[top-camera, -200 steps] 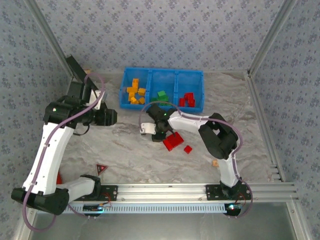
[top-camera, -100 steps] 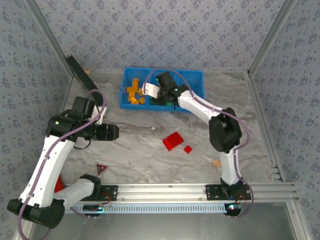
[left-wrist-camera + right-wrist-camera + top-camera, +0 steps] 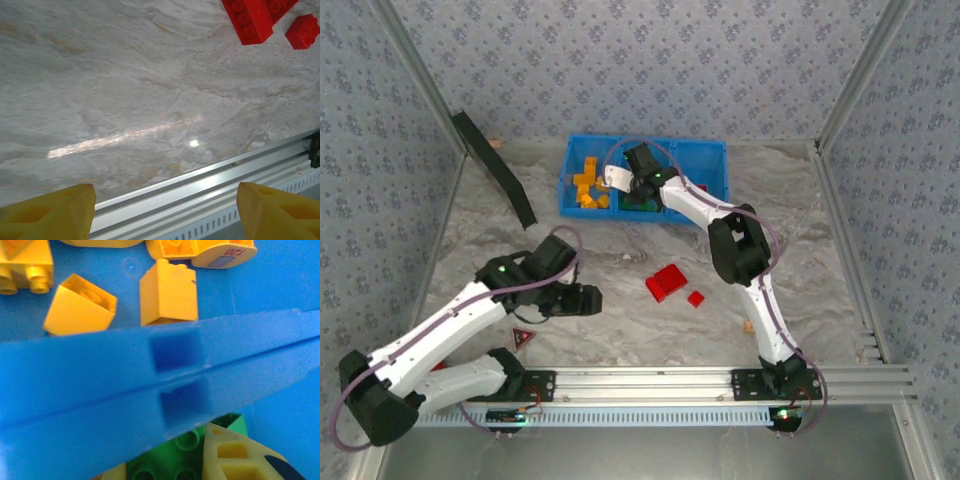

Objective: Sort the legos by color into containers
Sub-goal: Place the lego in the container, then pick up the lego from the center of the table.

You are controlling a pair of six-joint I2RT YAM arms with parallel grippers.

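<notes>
The blue container [image 3: 712, 150] stands at the back of the table, with yellow-orange legos [image 3: 586, 183] in its left compartment and red ones [image 3: 703, 188] in its right. My right gripper [image 3: 640, 195] reaches into the middle compartment. In the right wrist view it [image 3: 170, 472] is opening at a green lego [image 3: 186, 446] just below the blue divider wall [image 3: 100, 390], with yellow legos [image 3: 167, 292] beyond. Two red legos [image 3: 667, 282] [image 3: 696, 298] lie on the table. My left gripper [image 3: 592, 300] hovers low to their left, open and empty [image 3: 165, 210], the red legos [image 3: 250, 20] ahead of it.
A black flat board [image 3: 495, 165] leans at the back left. A red-black triangle [image 3: 523, 338] lies by the left arm's base, a tan tile [image 3: 750, 326] near the right arm. The aluminium rail [image 3: 650, 378] runs along the near edge [image 3: 210, 177].
My right gripper went from the table beside the red legos up into the bin's middle compartment. The left arm swung down from the back left toward the near middle of the table.
</notes>
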